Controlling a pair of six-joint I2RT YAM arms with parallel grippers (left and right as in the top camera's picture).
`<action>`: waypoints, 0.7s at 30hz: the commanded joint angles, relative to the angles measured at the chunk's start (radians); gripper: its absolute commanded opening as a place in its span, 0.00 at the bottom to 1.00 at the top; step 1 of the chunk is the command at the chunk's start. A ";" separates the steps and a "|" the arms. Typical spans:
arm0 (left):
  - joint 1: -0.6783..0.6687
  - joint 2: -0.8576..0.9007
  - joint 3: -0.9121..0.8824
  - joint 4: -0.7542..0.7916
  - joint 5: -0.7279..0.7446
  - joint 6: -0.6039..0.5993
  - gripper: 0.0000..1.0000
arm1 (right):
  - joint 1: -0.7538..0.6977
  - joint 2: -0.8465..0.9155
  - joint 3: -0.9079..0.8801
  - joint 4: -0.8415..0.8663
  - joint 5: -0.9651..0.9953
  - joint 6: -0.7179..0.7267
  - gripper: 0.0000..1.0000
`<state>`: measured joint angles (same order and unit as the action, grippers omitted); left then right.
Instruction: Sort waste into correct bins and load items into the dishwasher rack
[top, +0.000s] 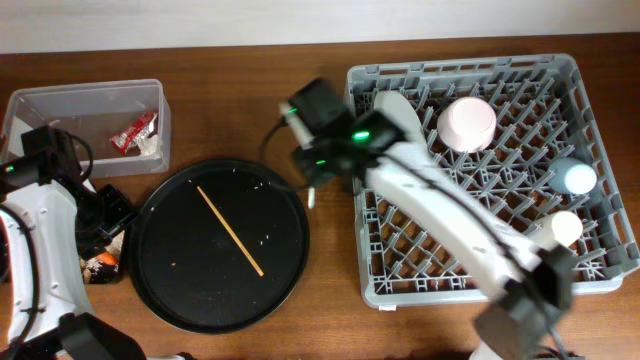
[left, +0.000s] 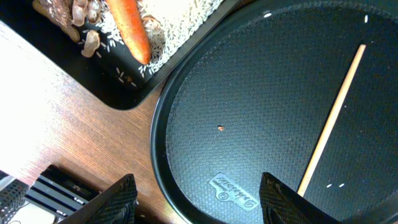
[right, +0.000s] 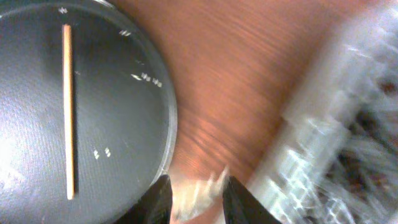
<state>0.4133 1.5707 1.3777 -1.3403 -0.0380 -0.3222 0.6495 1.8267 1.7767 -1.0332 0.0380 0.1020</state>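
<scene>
The wooden chopstick (top: 230, 230) lies on the large round black tray (top: 160, 280); it also shows in the left wrist view (left: 329, 121) and the right wrist view (right: 68, 112). My right gripper (top: 312, 188) hangs over the gap between tray and grey dishwasher rack (top: 480, 285), shut on a blurred white fork (right: 198, 190). The rack holds a pinkish bowl (top: 467, 122), a light-blue cup (top: 578, 178) and a white cup (top: 566, 228). My left gripper (left: 199, 186) is open and empty over the tray's left rim. The carrot (left: 127, 28) and beige scraps (left: 74, 15) lie in the shallow black tray (left: 118, 93).
The clear tub (top: 60, 105) at the back left holds a red wrapper (top: 135, 130) and a white napkin (top: 150, 147). A few crumbs dot the round tray. The rack's front half shows bare pegs. My left arm covers most of the shallow black tray in the overhead view.
</scene>
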 joint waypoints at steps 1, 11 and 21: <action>0.002 -0.012 -0.005 0.004 -0.007 -0.006 0.63 | -0.122 -0.061 -0.004 -0.123 0.045 0.102 0.31; 0.002 -0.012 -0.005 0.004 -0.007 -0.006 0.63 | -0.144 -0.053 -0.036 -0.174 -0.061 0.059 0.38; 0.002 -0.012 -0.005 0.004 -0.003 -0.006 0.63 | 0.106 0.068 -0.040 -0.062 -0.233 -0.080 0.62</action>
<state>0.4133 1.5707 1.3773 -1.3384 -0.0380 -0.3222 0.6712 1.8568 1.7424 -1.1423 -0.1310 0.0521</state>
